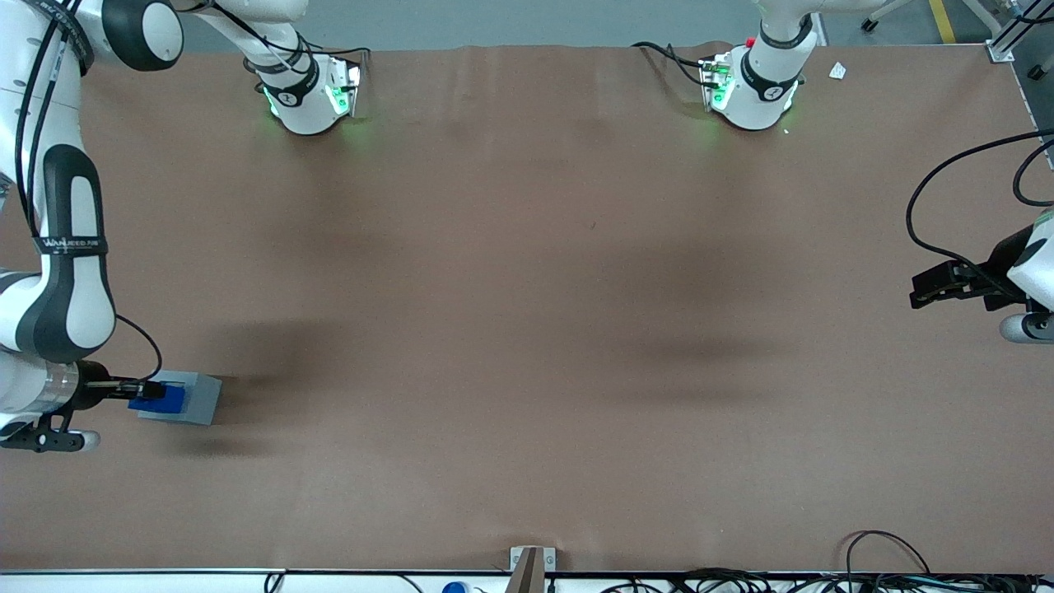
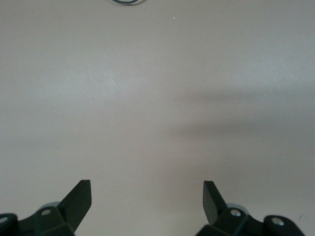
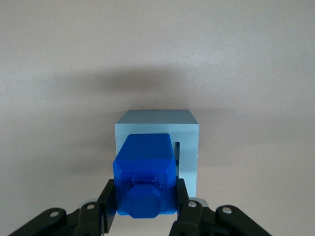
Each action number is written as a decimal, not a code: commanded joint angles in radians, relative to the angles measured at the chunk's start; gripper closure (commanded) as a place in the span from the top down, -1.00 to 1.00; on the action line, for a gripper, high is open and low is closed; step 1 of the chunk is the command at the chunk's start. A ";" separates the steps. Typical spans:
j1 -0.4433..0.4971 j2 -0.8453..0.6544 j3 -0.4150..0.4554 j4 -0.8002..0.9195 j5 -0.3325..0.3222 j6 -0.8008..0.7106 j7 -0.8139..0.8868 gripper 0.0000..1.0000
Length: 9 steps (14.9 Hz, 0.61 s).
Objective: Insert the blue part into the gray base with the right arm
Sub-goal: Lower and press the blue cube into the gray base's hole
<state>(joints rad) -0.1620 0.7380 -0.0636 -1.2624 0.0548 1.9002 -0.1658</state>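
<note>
One brown table [image 1: 527, 329] under the end effector [image 1: 136, 385].

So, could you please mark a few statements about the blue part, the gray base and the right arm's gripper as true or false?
1. The gripper is shut on the blue part. True.
2. The blue part lies alone on the table, away from the gray base. False: it is held at the base's recess.
3. The gray base sits toward the working arm's end of the table. True.
4. The blue part is fully sunk in the base. False: much of it still sticks out.
</note>
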 commanded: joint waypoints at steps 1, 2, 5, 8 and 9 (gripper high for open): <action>-0.018 0.015 0.011 0.023 -0.016 -0.020 0.006 -0.99; -0.018 0.015 0.007 0.024 -0.015 -0.029 0.009 -0.99; -0.011 0.014 -0.010 0.038 -0.015 -0.049 0.012 -0.99; -0.010 0.015 -0.010 0.041 -0.015 -0.056 0.014 -0.99; -0.007 0.014 -0.010 0.043 -0.015 -0.058 0.020 -0.99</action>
<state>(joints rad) -0.1658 0.7388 -0.0807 -1.2492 0.0547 1.8625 -0.1639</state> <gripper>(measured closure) 0.493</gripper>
